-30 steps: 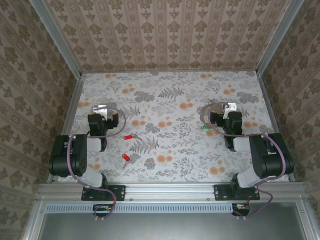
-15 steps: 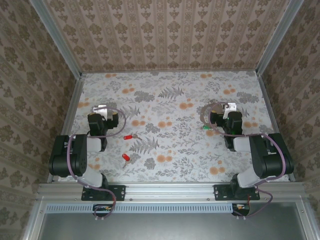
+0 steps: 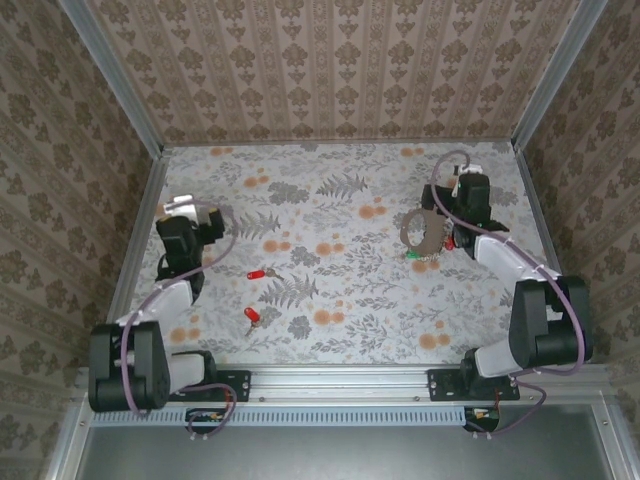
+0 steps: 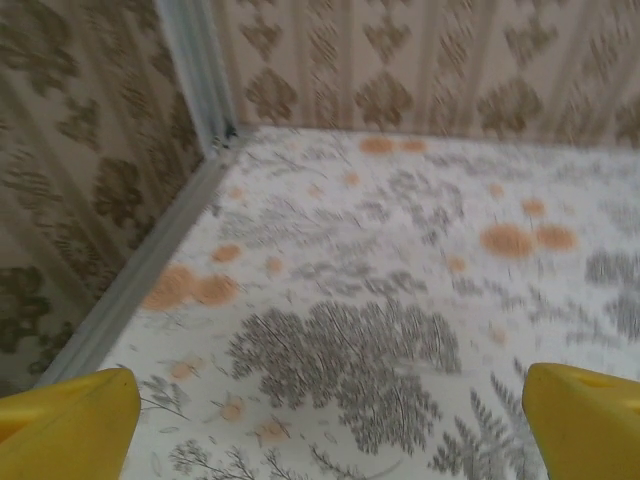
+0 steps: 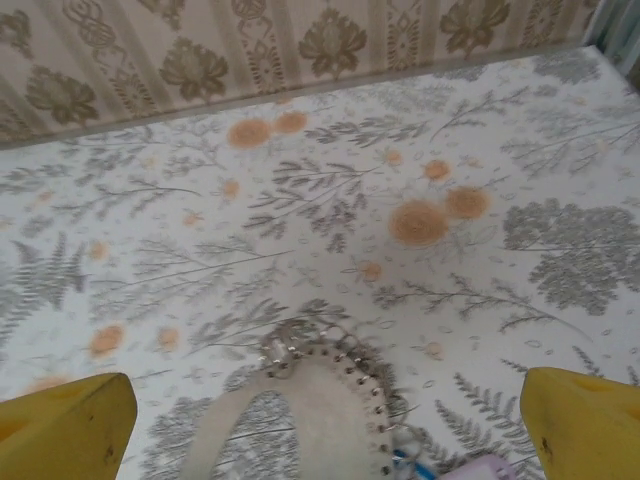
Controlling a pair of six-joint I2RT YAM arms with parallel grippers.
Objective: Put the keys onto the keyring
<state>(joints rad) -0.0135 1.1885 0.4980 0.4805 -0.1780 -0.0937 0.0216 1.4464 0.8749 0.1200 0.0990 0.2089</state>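
Note:
The keyring (image 3: 420, 230) is a dull grey-brown loop lying at the table's right; in the right wrist view the keyring (image 5: 340, 400) shows a beaded edge. A green key (image 3: 412, 255) lies just in front of it, and a blue key head (image 5: 405, 463) peeks out at its edge. Two red keys (image 3: 256, 273) (image 3: 251, 315) lie left of centre. My right gripper (image 3: 466, 187) hangs open just behind and right of the ring; the right gripper (image 5: 325, 430) has nothing between its yellow fingertips (image 5: 70, 425). My left gripper (image 3: 180, 212) is open near the left edge; the left gripper (image 4: 330, 430) holds nothing.
Patterned walls enclose the floral table on three sides, with an aluminium rail (image 3: 140, 230) along the left edge and another (image 3: 535, 215) on the right. A purple cable (image 3: 448, 165) loops over the right wrist. Open tabletop stretches between the two arms.
Both arms have unfolded. The right gripper moved toward the far wall, uncovering the keyring. The left gripper shifted left and slightly farther back. Keys have not moved.

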